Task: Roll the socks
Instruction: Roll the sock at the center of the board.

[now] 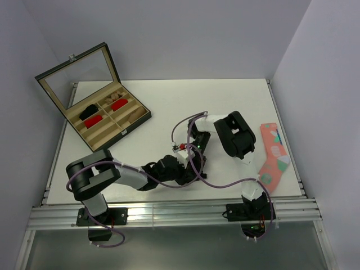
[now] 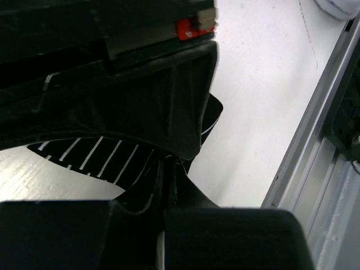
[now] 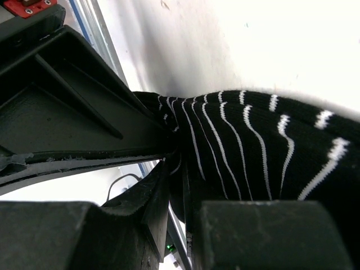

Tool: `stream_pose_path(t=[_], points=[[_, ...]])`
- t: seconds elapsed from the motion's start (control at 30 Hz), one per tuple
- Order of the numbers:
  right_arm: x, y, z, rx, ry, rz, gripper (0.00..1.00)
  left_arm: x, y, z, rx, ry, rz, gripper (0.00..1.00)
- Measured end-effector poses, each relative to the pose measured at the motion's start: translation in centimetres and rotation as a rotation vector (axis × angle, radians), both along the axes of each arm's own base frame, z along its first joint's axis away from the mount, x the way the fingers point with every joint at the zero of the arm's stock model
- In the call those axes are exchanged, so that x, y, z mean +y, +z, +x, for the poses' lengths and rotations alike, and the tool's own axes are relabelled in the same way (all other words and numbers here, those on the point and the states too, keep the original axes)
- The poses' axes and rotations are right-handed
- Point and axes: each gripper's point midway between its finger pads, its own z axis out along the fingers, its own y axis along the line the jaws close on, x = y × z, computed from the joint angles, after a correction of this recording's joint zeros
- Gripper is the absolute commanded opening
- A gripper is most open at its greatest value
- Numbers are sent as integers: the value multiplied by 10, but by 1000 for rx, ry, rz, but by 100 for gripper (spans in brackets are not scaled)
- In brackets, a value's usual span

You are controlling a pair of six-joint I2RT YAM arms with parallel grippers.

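Two pincers meet near the front middle of the tabletop (image 1: 163,104), both on the black striped sock (image 3: 247,146). Right pincer (image 3: 173,153): pressed together on a bunched fold, stripes gathering into the jaws. Left pincer (image 2: 175,162): tips pressed together, apparently nipping a thin edge of the same sock. Judgement: opposed grips keep the fabric bunched low at the tabletop, so one end can be turned over to start the roll. Coral-pink sock (image 1: 272,154) lies well apart, at the right.
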Motion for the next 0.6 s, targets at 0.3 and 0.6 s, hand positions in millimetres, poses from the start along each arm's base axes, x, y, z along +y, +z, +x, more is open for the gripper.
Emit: stream_pose_path(t=[0.3, 0.6], points=[[-12, 5, 4, -161, -31, -38, 39, -15, -2, 0, 167, 54, 3, 0], [-6, 8, 48, -346, -175, 20, 40, -18, 0, 2, 326, 136, -13, 0]])
